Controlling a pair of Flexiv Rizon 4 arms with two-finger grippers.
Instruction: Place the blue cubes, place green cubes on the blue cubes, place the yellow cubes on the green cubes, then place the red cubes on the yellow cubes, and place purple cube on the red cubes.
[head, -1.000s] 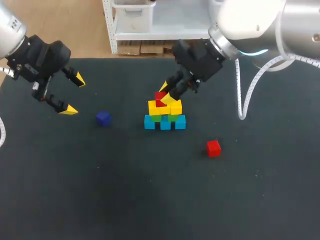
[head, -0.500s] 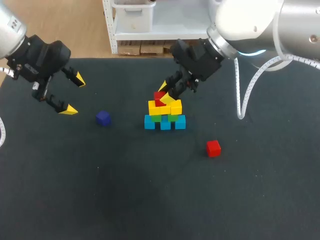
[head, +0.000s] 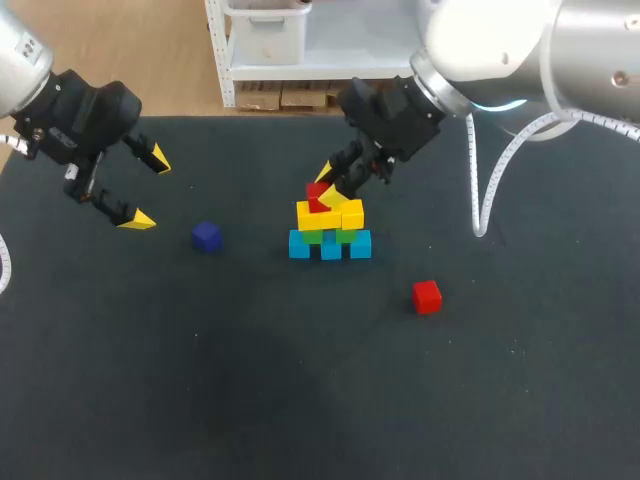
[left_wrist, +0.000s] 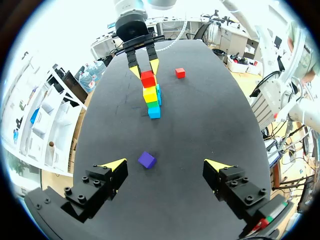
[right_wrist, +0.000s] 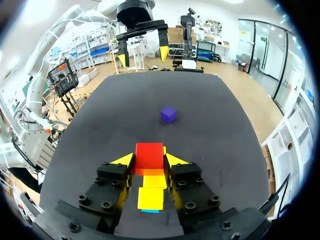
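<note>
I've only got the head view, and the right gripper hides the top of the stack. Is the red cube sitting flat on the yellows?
Observer: Side-on in the left wrist view, the red cube looks level on the yellow cubes.
Operator: Is the right gripper off it?
Observer: No. In the right wrist view, the right gripper has both fingertips against the red cube's sides.
Operator: That loose cube on the left looks blue to me.
Observer: Both wrist views show it's the purple cube, lying alone ahead of the open left gripper.
</note>
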